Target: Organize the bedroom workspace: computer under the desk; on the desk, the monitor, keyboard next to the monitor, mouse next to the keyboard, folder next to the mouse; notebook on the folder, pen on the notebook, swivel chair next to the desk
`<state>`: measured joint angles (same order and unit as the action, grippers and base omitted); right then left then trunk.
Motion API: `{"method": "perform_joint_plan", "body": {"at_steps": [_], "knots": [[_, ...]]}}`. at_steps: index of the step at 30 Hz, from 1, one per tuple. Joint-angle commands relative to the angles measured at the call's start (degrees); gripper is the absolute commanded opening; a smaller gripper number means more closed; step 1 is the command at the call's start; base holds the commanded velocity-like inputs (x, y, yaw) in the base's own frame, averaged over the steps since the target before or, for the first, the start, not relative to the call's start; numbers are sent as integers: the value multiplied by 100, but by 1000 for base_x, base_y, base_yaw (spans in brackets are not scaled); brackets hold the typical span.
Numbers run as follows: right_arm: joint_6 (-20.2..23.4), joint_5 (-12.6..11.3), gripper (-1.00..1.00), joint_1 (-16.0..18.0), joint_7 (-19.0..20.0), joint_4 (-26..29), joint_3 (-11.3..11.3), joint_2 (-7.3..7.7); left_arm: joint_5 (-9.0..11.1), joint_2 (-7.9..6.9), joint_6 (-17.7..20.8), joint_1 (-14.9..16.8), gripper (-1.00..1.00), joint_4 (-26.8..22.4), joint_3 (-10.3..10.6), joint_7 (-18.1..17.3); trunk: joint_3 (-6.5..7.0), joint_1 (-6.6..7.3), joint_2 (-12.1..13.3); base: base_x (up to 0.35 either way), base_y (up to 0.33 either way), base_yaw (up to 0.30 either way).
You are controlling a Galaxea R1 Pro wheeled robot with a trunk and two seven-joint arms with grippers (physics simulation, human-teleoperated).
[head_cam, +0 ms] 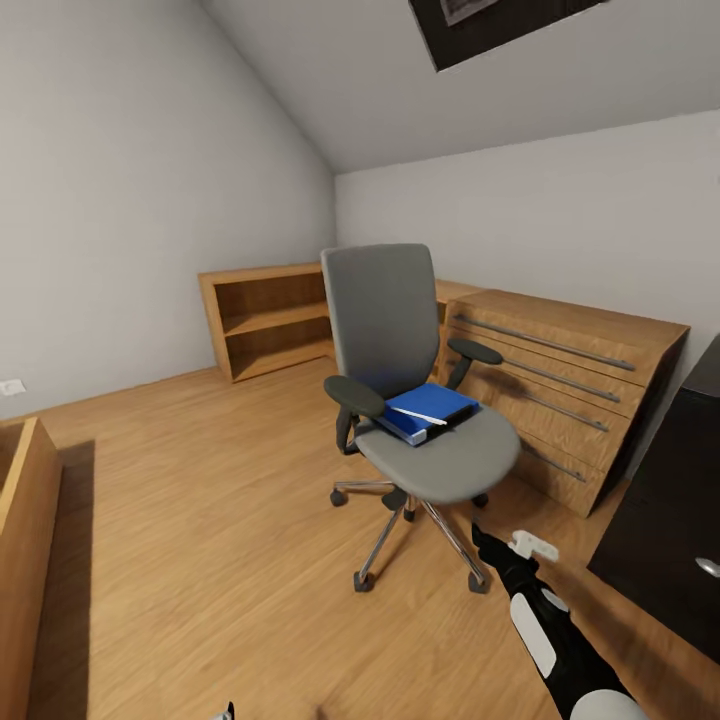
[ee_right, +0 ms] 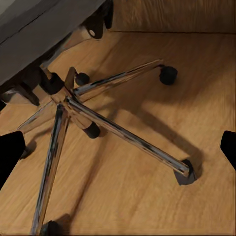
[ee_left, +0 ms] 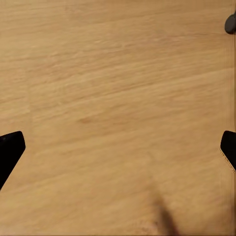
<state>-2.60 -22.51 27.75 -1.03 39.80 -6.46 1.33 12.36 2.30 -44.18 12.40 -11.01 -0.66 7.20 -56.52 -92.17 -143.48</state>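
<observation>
The grey swivel chair stands in the middle of the wooden floor, away from the black desk at the right edge. On its seat lies the blue folder with the thin white pen across it. I cannot make out the notebook. My right gripper hangs low in front of the chair's chrome base. Its fingertips stand wide apart in the right wrist view, open and holding nothing. My left gripper is open too, over bare floor.
A light-wood drawer chest stands close behind the chair, against the back wall. A low open bookshelf fills the far corner. Another wooden piece juts in at the left edge. A silver knob shows on the desk's drawer unit.
</observation>
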Motion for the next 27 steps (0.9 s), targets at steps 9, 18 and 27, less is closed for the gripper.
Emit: {"method": "perform_joint_plan", "body": {"at_steps": [9, 18, 27], "knots": [[-1519, 151, 100, 3, 7, -1785, 36, -2, 4, 5, -12, 1, 100, 2, -6, 10, 195, 24, 10, 0, 0, 0], [-2164, 507, 100, 2, 44, -2573, 85, 3, 11, -7, 29, 2, 100, 2, -20, 19, 394, 48, 22, 0, 0, 0], [-2255, 589, 100, 2, 38, -3096, 92, -17, 20, -1, 1073, 2, 100, -20, -13, 44, 560, 226, 345, 0, 0, 0]]}}
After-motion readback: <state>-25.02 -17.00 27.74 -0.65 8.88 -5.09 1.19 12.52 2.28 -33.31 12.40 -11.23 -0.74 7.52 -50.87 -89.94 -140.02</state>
